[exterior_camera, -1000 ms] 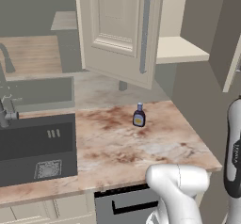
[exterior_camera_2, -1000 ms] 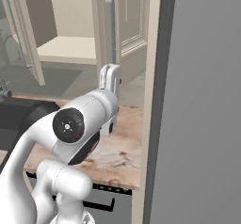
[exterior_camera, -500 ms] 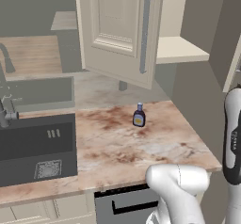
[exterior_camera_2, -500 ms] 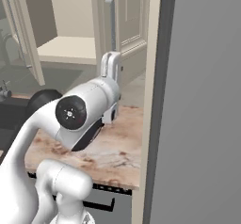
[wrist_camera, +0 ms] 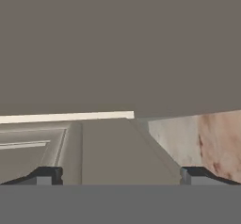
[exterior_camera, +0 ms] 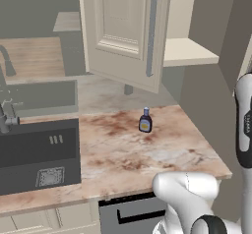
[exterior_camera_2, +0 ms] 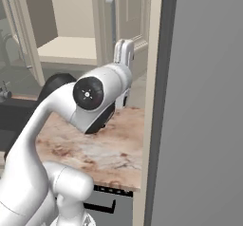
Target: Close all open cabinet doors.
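A tall cream cabinet door (exterior_camera: 123,31) with raised panel moulding and a grey bar handle (exterior_camera: 152,36) hangs open over the counter. In the right base view this door (exterior_camera_2: 135,11) stands behind my white hand (exterior_camera_2: 124,54), whose upper end is close to the handle (exterior_camera_2: 110,28). A second open door shows edge-on as a cream strip (exterior_camera_2: 153,92) close on the right. A third door (exterior_camera_2: 21,35) stands open at the left. In the hand view my gripper (wrist_camera: 120,176) is open, its dark fingertips (wrist_camera: 47,175) wide apart, with a cream door edge (wrist_camera: 113,148) right in front.
A small blue-capped bottle (exterior_camera: 144,120) stands on the marbled counter (exterior_camera: 123,154). A dark sink (exterior_camera: 34,154) with a faucet (exterior_camera: 6,115) lies at the left. The open cabinet's shelf (exterior_camera: 189,51) is bare. My arm (exterior_camera: 244,125) rises at the right edge.
My arm has lifted and swung right, its elbow now higher in the right base view. The hand stays by the door handle. The doors have not moved.
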